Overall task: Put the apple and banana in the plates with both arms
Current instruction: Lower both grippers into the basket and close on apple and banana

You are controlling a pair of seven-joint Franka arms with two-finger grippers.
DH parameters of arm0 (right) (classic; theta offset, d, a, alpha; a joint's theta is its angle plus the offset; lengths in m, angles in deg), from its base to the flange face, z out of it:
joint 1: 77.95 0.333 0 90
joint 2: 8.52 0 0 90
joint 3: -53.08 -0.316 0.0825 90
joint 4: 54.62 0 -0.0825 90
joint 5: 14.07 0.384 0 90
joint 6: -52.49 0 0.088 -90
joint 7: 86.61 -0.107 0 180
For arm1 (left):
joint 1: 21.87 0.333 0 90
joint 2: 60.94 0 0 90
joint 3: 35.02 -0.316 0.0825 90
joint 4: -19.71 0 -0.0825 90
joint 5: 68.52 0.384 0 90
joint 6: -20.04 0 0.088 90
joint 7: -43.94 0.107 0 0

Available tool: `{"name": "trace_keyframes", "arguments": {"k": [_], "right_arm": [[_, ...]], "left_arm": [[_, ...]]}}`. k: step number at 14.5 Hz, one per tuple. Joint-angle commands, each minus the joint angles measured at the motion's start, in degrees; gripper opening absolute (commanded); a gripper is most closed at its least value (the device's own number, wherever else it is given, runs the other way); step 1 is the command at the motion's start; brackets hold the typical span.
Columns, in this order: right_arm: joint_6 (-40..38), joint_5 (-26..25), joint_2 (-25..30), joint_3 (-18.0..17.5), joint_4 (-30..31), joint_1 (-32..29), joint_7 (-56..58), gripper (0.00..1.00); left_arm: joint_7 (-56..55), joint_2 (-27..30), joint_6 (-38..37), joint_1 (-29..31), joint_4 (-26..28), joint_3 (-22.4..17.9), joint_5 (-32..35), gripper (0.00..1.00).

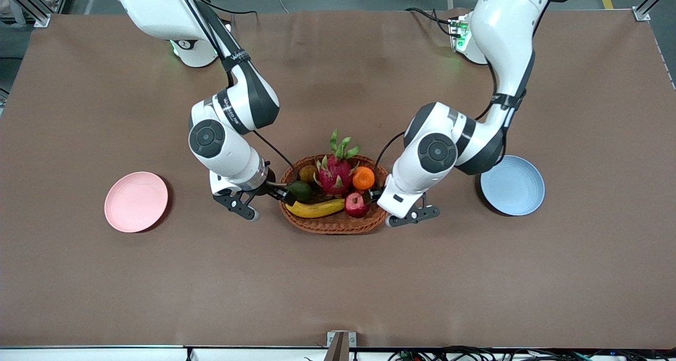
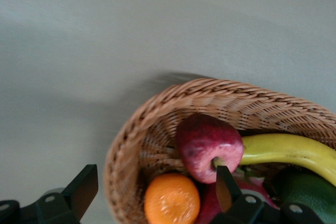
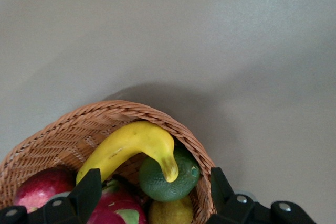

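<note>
The dark red apple [image 1: 356, 203] and the yellow banana [image 1: 316, 208] lie in the wicker basket [image 1: 338, 225], on its side nearer the front camera. My left gripper [image 1: 374, 195] hangs open at the basket's end toward the left arm. In the left wrist view the left gripper [image 2: 155, 190] straddles the rim and the orange [image 2: 172, 200], one finger beside the apple [image 2: 207, 145]. My right gripper [image 1: 279, 191] is open at the basket's other end. In the right wrist view the right gripper [image 3: 152, 190] spans the banana [image 3: 126, 148] tip and the avocado [image 3: 168, 177].
The pink plate [image 1: 136, 201] lies toward the right arm's end of the table, the blue plate [image 1: 512, 186] toward the left arm's end, partly under the left arm. A dragon fruit [image 1: 335, 173] and a yellowish fruit [image 1: 308, 172] also fill the basket.
</note>
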State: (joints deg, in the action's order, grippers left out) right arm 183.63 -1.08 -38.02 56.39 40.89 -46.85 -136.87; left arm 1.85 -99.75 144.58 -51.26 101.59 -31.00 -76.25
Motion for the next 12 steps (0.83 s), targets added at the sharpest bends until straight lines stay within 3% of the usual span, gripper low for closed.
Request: {"name": "trace_keyframes", "arguments": {"k": [1,7,12], "right_arm": [[4.45,-1.73,0.84,0.56,4.66,0.89,-1.32,0.86],[6.93,-1.74,0.84,0.56,6.88,1.77,-1.41,0.71],[7.55,-1.74,0.67,0.56,6.88,2.12,-1.41,0.58]], "left_arm": [[-1.50,-3.02,4.47,-1.37,-1.46,-0.42,-0.89,0.99],[-1.68,-6.54,12.04,-2.69,-1.46,-0.33,-2.55,0.99],[-1.59,-8.48,13.63,-3.92,-1.55,-0.33,-3.08,0.99]]}}
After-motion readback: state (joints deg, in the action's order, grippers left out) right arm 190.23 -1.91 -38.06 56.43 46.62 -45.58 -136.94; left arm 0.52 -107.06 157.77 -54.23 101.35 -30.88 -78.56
